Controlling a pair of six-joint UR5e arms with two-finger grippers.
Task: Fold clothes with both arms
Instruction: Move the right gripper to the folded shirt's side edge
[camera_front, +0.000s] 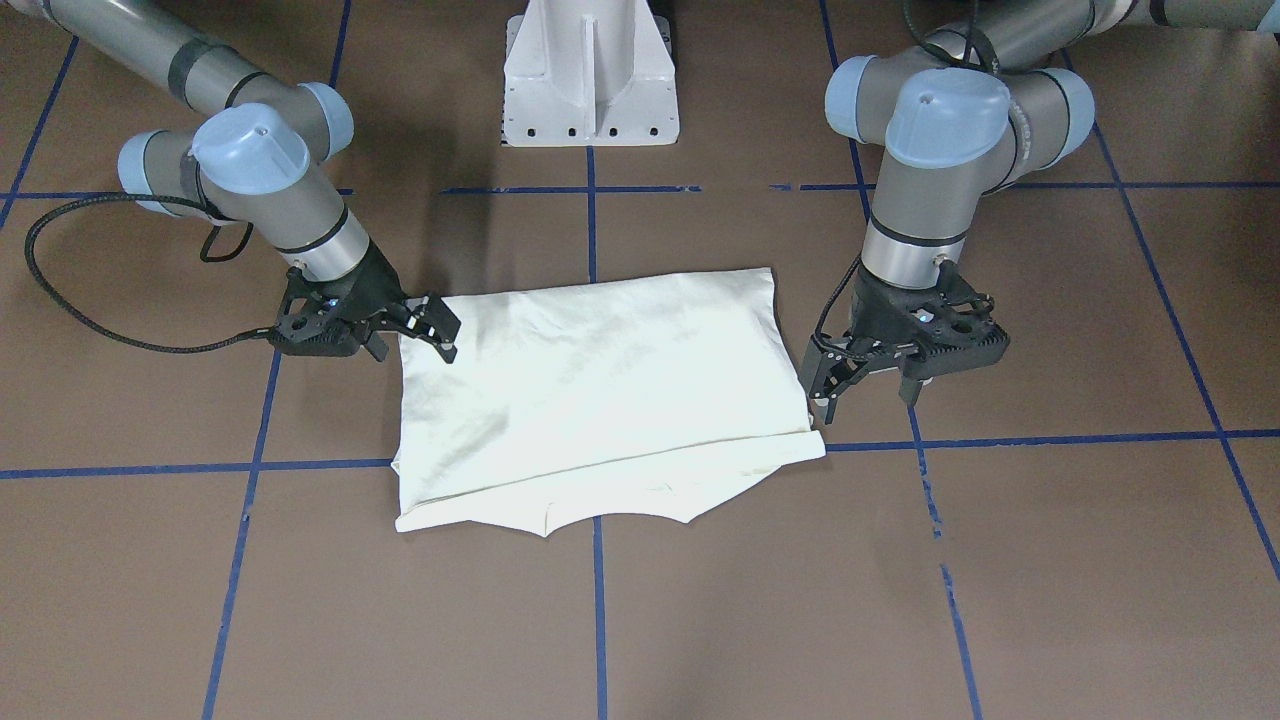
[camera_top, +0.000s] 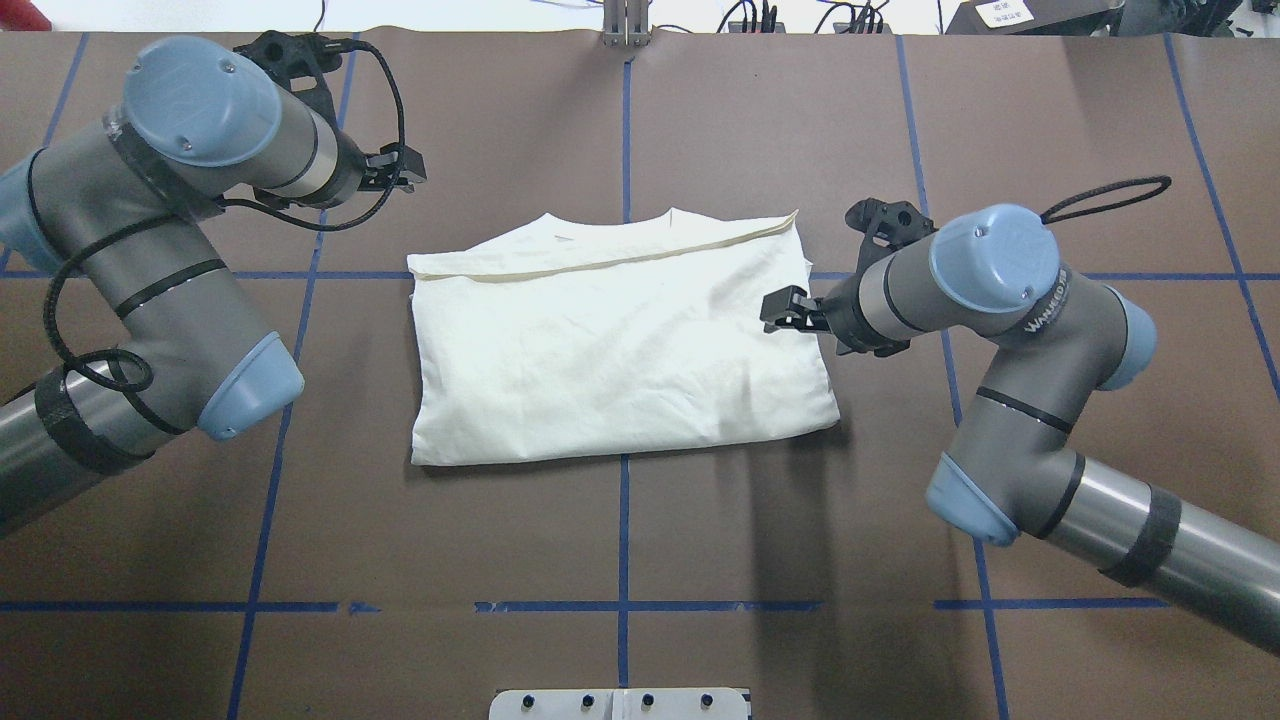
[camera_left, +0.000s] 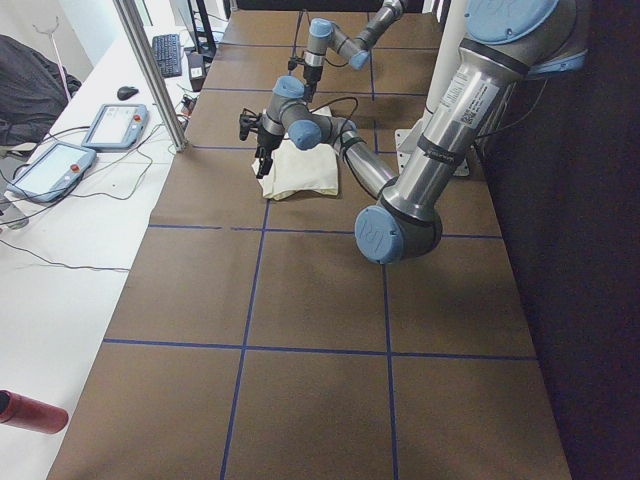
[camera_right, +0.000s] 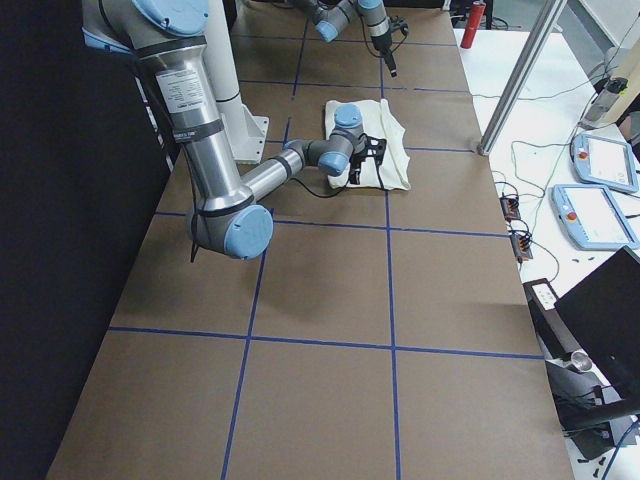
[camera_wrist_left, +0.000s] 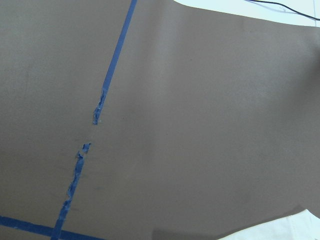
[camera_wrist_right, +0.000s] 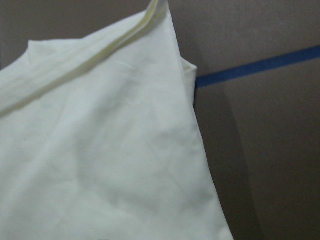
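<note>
Left pincer, right pincer both spread, empty; shirt folded rectangular, probably one fold left.

One piece of writing can be partly made out. In the overhead view, white lettering runs along the silver-grey tube of the right arm, just below its light blue joint cap. It begins "WAN", and the rest is too small to tell.

A white paper label at the table's far edge carries dark print too small to read. The same goes for the white sticker on the left arm in the side view.
</note>
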